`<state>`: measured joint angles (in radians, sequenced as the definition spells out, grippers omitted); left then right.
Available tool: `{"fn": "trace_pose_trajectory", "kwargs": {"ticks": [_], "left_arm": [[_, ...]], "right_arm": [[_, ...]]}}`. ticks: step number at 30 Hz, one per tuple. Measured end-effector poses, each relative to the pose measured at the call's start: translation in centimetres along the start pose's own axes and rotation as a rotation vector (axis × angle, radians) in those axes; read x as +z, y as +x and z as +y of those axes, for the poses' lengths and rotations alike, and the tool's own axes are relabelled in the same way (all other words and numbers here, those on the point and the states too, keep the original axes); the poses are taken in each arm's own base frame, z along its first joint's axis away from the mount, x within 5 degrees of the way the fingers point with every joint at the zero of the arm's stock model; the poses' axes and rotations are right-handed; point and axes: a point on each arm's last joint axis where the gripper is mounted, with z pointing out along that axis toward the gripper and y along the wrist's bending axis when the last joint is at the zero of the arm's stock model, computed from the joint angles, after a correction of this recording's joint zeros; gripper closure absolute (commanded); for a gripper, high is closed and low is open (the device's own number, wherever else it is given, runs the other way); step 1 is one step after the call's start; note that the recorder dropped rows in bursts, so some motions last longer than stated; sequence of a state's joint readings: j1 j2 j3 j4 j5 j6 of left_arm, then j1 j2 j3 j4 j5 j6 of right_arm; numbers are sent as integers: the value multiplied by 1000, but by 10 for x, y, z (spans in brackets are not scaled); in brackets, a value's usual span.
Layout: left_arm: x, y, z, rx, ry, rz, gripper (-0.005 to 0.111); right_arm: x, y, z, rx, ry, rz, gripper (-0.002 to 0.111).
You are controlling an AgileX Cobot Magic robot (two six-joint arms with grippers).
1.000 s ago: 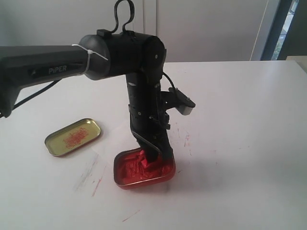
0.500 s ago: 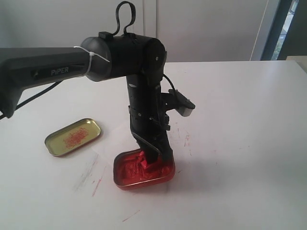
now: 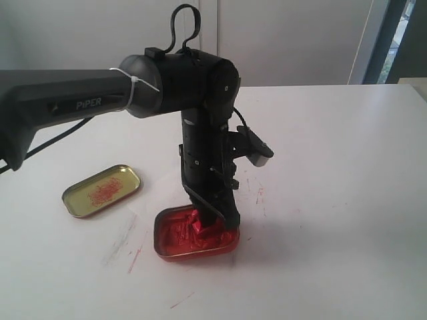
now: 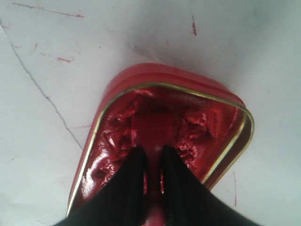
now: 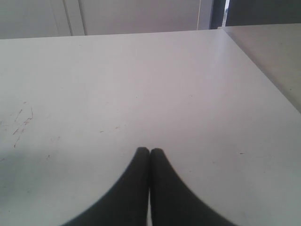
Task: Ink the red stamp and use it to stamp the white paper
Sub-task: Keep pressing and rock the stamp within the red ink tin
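A tin lid [image 3: 101,191] lay at the left on the table [image 3: 333,167]. Near the middle, the left gripper [image 3: 212,223] clenched the red stamp [image 4: 151,129], its base down in the ink tin [image 4: 155,73]. The right gripper [image 5: 149,153] hung over the table, pinched together on nothing.
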<state>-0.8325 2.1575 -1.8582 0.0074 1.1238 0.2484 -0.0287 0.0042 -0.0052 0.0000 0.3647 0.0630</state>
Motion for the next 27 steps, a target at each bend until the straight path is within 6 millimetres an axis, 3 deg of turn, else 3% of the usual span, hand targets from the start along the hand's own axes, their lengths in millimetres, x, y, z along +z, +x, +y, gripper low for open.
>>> {"fn": "trace_pose_trajectory", "kwargs": {"ticks": [6,27], "left_arm": [[0,-3,-7,12,7,-2,107],[-7,-6,-5,14,-19,-20,107]], "right_arm": [[0,0,0,1,0,0,108],[0,0,0,1,0,0,108]]}}
